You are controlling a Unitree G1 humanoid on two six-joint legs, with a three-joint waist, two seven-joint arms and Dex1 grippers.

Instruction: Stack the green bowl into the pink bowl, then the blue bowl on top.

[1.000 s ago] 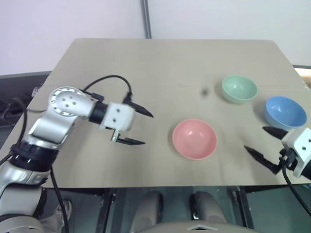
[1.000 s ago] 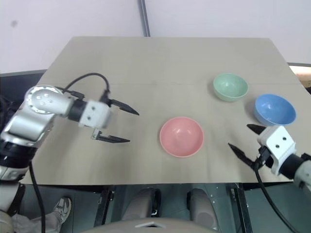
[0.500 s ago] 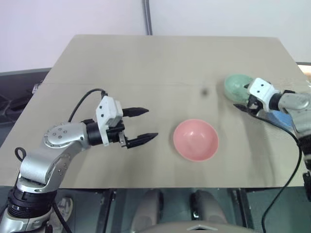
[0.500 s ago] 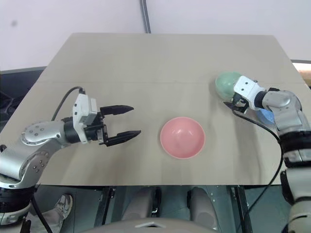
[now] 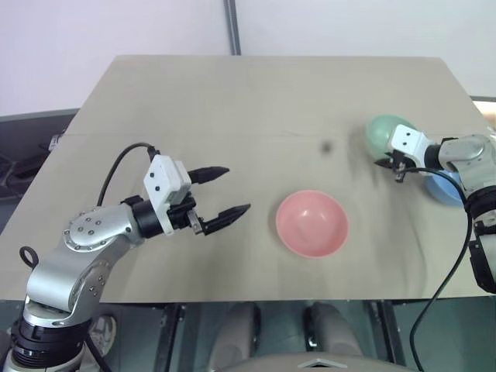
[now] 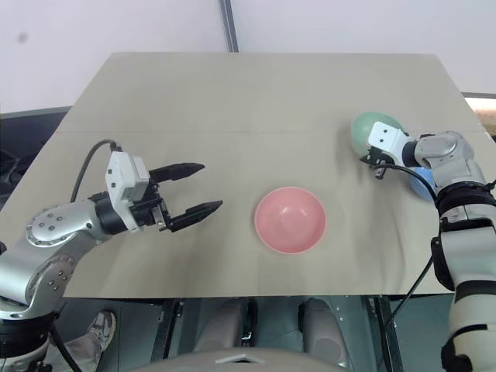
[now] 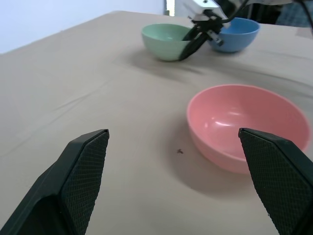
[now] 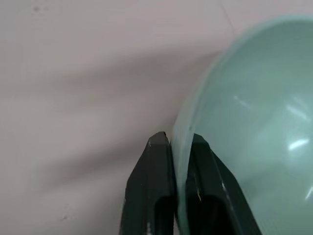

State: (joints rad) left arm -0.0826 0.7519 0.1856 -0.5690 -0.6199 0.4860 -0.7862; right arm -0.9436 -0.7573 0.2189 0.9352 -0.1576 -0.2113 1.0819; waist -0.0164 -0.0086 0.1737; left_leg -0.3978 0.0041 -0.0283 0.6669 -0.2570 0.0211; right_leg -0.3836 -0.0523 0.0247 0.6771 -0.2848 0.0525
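Observation:
The green bowl (image 5: 380, 130) sits at the far right of the table. My right gripper (image 8: 178, 142) is shut on its near rim, one finger inside and one outside; the left wrist view also shows that gripper (image 7: 193, 41) on the green bowl (image 7: 164, 41). Behind my right arm lies the blue bowl (image 5: 443, 187), partly hidden, right beside the green one. The pink bowl (image 5: 312, 223) stands empty in the middle near the front. Left of it, my left gripper (image 5: 236, 188) hovers open, pointing at the pink bowl (image 7: 249, 125), holding nothing.
The tan table (image 5: 232, 93) has bare surface across its back and left. Its front edge runs just below the pink bowl. A black cable (image 5: 453, 263) hangs from my right arm past the table's right front corner.
My right arm swung from the near right edge forward to the green bowl, and its fingers shut on the rim. The left gripper rolled and stayed roughly in place.

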